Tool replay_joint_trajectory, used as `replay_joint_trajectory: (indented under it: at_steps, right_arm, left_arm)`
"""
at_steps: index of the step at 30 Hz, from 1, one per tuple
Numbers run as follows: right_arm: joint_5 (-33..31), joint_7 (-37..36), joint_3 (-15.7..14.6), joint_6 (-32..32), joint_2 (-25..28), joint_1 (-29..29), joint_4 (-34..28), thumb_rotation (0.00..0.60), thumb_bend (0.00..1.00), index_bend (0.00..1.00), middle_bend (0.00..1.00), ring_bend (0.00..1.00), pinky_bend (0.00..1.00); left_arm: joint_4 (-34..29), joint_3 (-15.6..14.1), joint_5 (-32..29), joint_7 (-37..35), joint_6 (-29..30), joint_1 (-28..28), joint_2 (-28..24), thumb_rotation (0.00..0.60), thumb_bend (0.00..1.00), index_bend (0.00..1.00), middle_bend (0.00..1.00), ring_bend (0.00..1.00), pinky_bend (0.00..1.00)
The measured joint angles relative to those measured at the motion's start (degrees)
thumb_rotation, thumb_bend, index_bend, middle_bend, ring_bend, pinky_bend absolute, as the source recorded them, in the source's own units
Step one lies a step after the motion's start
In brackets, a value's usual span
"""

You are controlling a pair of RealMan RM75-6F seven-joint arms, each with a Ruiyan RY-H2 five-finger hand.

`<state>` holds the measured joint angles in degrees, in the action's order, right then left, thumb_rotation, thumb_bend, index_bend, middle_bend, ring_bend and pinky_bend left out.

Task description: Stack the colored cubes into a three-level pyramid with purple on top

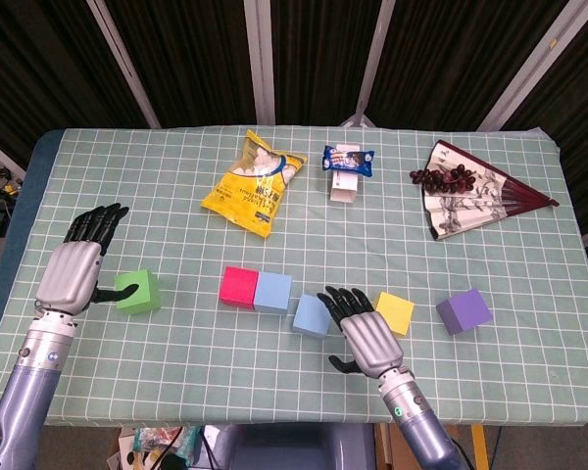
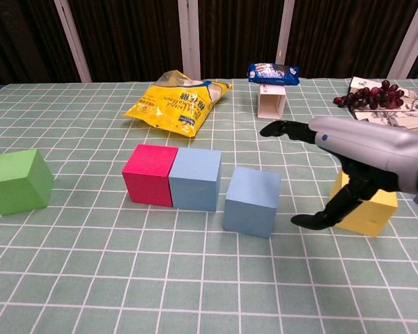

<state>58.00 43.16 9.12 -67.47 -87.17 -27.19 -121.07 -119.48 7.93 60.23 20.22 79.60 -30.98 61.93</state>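
1. The purple cube (image 1: 465, 310) sits alone on the table near the right edge, well apart from the base row; it goes on last, so it only needs to escape a stray forearm.
2. Base row: the pink cube (image 1: 240, 287) touches a blue cube (image 1: 272, 292), while the second blue cube (image 1: 313, 315) sits skewed and just off the line. Nothing is stacked yet.
3. The right hand (image 1: 365, 328) hovers between that loose blue cube and the yellow cube (image 1: 394, 312), fingers spread, thumb hooked low, holding nothing. Risk: a sideways sweep here shoves the blue cube crooked or knocks the row apart.
4. The thumb seems close to the yellow cube's near face, though contact is hard to judge. A bump there skids it further off.
5. The left hand (image 1: 73, 271) waits beside the green cube (image 1: 137, 291), fingers spread and empty; a careless close tips it.
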Motion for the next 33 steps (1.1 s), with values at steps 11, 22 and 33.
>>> replay_joint_trajectory:
  at_steps: [11, 22, 33]
  right_arm:
    - [-6.66, 1.88, 1.71, -1.82, -8.0, -4.3, 6.21, 0.6, 0.26, 0.0, 0.05, 0.0, 0.0]
    - [-9.62, 1.2, 3.77, -3.2, -11.18, -7.05, 12.34, 0.6, 0.26, 0.0, 0.22, 0.01, 0.0]
    - [-12.27, 0.19, 4.45, -3.18, -12.08, -8.83, 14.89, 0.6, 0.26, 0.0, 0.32, 0.1, 0.0]
  left_arm:
    - [-0.33, 1.4, 0.39, -1.01, -0.58, 0.93, -0.65, 0.6, 0.09, 0.0, 0.03, 0.0, 0.04]
    - [0.2, 2.32, -0.5, -1.32, -2.04, 1.27, -0.61, 0.6, 0.09, 0.0, 0.03, 0.0, 0.04]
    - [0.34, 2.94, -0.86, -1.06, -2.68, 1.48, -0.4, 0.6, 0.09, 0.0, 0.03, 0.0, 0.04]
